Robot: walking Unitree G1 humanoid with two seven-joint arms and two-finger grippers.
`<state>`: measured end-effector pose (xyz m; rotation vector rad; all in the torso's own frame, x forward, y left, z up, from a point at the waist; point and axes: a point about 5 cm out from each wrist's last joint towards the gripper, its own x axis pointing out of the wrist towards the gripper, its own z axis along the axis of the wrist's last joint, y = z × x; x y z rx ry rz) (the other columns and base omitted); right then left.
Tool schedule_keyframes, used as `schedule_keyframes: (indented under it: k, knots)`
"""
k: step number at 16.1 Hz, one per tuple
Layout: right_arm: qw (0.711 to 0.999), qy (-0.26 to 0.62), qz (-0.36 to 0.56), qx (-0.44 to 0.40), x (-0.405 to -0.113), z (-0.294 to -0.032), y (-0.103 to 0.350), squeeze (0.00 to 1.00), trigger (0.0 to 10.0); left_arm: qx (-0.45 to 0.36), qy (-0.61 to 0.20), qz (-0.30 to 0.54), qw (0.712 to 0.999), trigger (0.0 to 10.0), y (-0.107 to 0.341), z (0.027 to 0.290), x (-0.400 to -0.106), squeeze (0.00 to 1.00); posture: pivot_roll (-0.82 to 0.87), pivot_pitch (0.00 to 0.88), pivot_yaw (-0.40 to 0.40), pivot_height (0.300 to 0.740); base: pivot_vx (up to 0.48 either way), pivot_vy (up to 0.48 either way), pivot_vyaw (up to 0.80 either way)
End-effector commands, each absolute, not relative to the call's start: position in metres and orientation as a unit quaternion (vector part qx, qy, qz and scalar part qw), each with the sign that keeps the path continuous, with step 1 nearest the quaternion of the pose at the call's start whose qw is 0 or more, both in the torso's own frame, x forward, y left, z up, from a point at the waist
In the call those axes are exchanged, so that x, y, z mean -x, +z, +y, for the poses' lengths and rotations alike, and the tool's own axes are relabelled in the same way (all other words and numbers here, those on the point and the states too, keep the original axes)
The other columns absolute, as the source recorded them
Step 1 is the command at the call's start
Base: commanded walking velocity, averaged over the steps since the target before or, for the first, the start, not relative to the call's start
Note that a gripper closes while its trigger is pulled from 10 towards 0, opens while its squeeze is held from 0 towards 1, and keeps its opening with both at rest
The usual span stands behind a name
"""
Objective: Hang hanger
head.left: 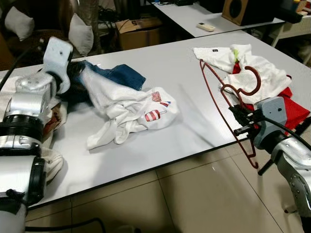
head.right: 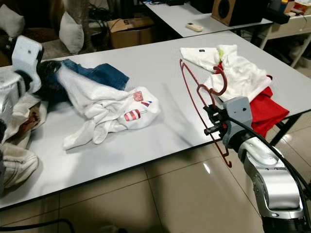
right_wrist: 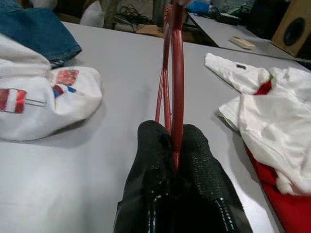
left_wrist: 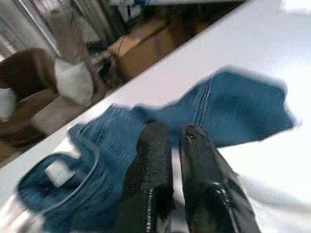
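Presently the right gripper (right_wrist: 176,145) is clamping the red hanger (head.left: 228,104) at the table (head.left: 184,73) edge; its frame is running upright away from the fingers; the left gripper (left_wrist: 175,145), fingers nearly closed on a white garment, is hovering over blue jeans (left_wrist: 228,114), well apart.

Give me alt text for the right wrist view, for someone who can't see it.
The right tool is shut on a dark red hanger, held edge-on above a grey table. To one side lies a white garment with a red-striped print and blue denim; to the other, white cloth over red fabric.
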<state>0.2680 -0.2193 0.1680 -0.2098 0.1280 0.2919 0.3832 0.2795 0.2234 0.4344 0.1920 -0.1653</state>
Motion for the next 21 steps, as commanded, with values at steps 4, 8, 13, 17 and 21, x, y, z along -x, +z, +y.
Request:
schedule_keyframes:
  k: [4, 8, 13, 17, 21]
  knots:
    - [0.982, 0.138, 0.070, 0.106, -0.267, -0.222, 0.167, 0.00, 10.0, -0.264, -0.134, 0.104, 0.949, 10.0, 0.225, 0.287, -0.375, 1.00, -0.12, 0.000, 0.081, 0.740, 0.000, 0.000, 0.00]
    - [0.982, 0.138, 0.073, 0.106, -0.269, -0.219, 0.167, 0.00, 10.0, -0.262, -0.377, 0.062, 0.886, 10.0, 0.222, 0.220, -0.368, 1.00, -0.13, 0.000, 0.077, 0.740, 0.000, 0.000, 0.00]
    - [0.984, 0.128, 0.077, 0.094, -0.267, -0.211, 0.160, 0.00, 10.0, -0.166, -0.406, 0.084, 0.895, 10.0, 0.186, 0.155, -0.383, 0.00, -0.16, 0.000, 0.091, 0.740, 0.000, 0.000, 0.00]
    - [0.988, 0.094, 0.091, 0.083, -0.264, -0.203, 0.150, 0.00, 10.0, -0.189, -0.340, 0.120, 0.913, 10.0, 0.159, 0.138, -0.390, 0.00, -0.19, 0.000, 0.097, 0.740, 0.000, 0.000, 0.00]
    - [0.988, 0.086, 0.098, 0.087, -0.264, -0.205, 0.148, 0.00, 10.0, -0.242, -0.292, 0.124, 0.917, 10.0, 0.150, 0.138, -0.392, 0.00, -0.20, 0.000, 0.090, 0.740, 0.000, 0.000, 0.00]
